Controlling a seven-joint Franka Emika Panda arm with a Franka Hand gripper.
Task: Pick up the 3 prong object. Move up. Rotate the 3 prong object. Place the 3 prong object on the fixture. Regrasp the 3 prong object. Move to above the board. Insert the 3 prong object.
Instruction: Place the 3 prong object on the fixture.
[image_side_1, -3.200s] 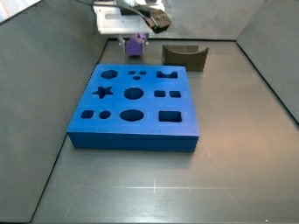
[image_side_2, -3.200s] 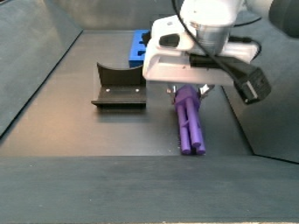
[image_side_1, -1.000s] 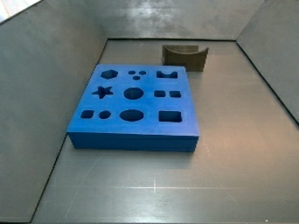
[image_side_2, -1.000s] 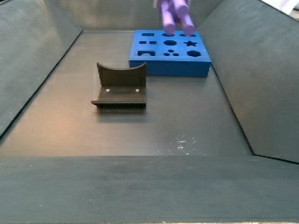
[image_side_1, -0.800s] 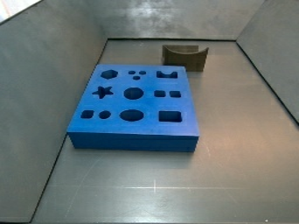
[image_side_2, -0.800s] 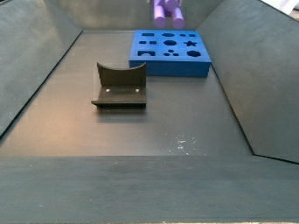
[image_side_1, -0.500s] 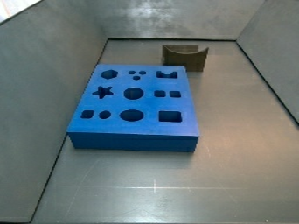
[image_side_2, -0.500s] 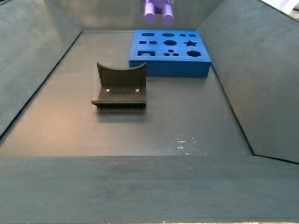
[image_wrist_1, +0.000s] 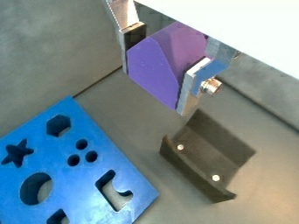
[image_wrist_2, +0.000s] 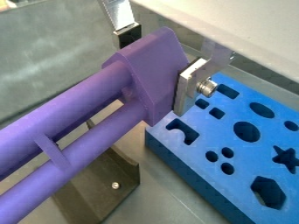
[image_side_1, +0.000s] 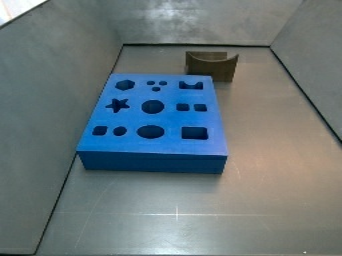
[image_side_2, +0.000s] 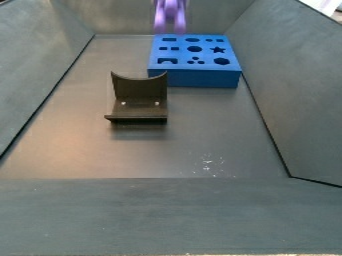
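The gripper (image_wrist_1: 166, 54) is clamped on the 3 prong object (image_wrist_1: 163, 58), its two silver fingers (image_wrist_1: 197, 79) pressed against opposite faces of the purple block in both wrist views. In a wrist view the object's long cylindrical prongs (image_wrist_2: 65, 157) run out from the block away from the gripper, lying side by side.

The board (image_side_1: 154, 122) serves as the landmark. It lies flat on the dark floor in both side views, its top cut with a star, circles, squares and three small dots. The fixture (image_side_1: 213, 63) stands on the floor just beyond one edge of the board, apart from it, and nothing rests on it. In a side view only a blurred tip of the purple object (image_side_2: 168, 13) shows at the top edge of the picture, high above the floor and nearer the camera than the board (image_side_2: 195, 60); the gripper itself is out of that view. In a wrist view the fixture (image_wrist_1: 212, 159) sits on the floor below the held object, with the board (image_wrist_1: 66, 171) beside it.
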